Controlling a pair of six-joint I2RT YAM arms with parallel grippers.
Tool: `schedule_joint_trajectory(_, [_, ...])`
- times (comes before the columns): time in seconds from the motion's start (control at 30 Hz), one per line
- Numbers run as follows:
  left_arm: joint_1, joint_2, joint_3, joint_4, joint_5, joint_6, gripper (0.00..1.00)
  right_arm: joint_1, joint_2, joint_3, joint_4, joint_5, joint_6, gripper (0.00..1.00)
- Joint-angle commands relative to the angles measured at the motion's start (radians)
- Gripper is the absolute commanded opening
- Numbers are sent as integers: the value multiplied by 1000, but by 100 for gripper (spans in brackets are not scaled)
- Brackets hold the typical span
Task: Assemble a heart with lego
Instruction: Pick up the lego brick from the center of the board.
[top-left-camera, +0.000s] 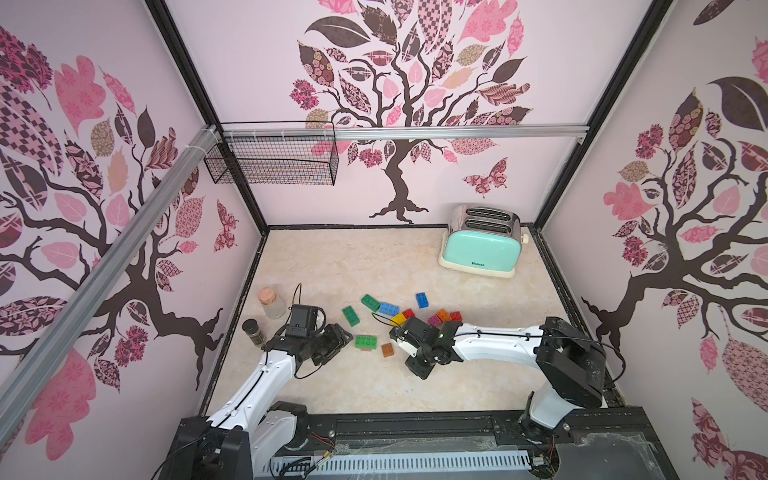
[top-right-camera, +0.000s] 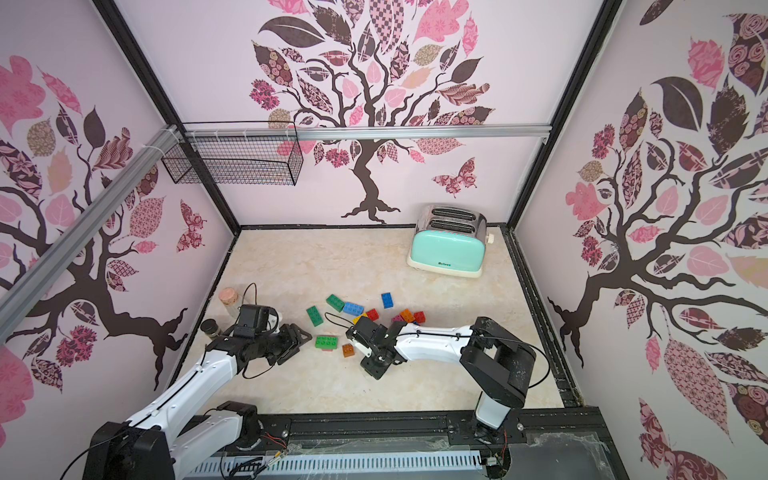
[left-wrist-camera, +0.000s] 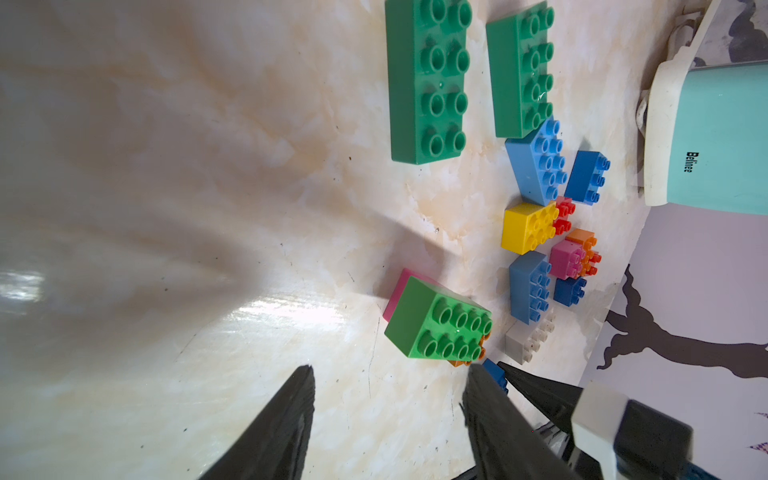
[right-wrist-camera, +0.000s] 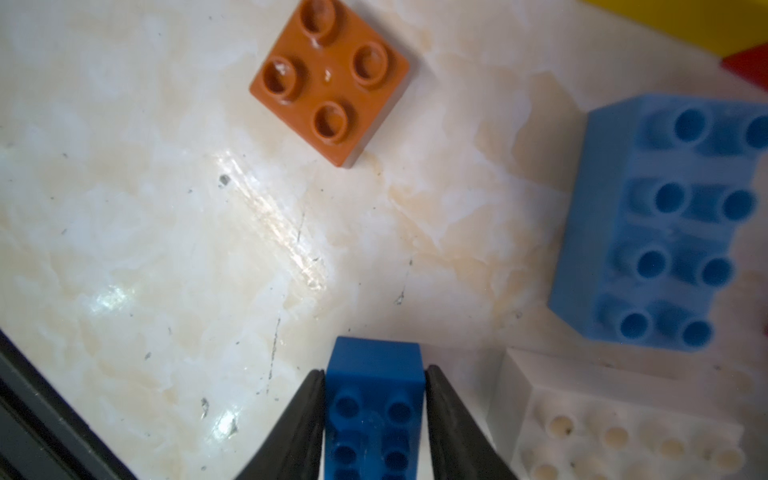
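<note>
Listing lego (top-left-camera: 399, 318): loose bricks, studs up, clustered mid-frame on the marbled tabletop (top-left-camera: 374, 257) in both top views, between the two arms.

- Dark green oblong (top-left-camera: 351, 314): long axis steep, running upper left to lower right.
- Second dark green oblong (top-left-camera: 370, 302): same slant but shallower. Its lower end meets the light blue oblong (top-left-camera: 389, 308), which lies nearly level.
- Bright green oblong (top-left-camera: 366, 341): long axis left to right, seated on a pink brick (left-wrist-camera: 397, 291).
- Brown square (top-left-camera: 387, 350): just right of the bright green oblong, apart from it.
- Dark blue brick (right-wrist-camera: 374, 407): straddled across its width by the closing right gripper (right-wrist-camera: 375, 370). Its long axis lies in line with the fingers, one end jutting past the tips, studs toward the wrist camera.
- Left gripper (left-wrist-camera: 388, 370): spread, nothing between, tips aimed at the bright green oblong.
</note>
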Motion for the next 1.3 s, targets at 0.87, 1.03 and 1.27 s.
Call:
schedule_joint_trajectory(0.87, [-35,97,-3,121,114,42,55,3,50,312,-119,-45,-361,26])
schedule_joint_trajectory(1.03, [-35,142,21,122,111,68,53,3,121,414,-143,-73,-441,26])
schedule_joint_trajectory(1.27, [-36,173,20,138,89,76,50,3,204,523,-135,-78,-536,26])
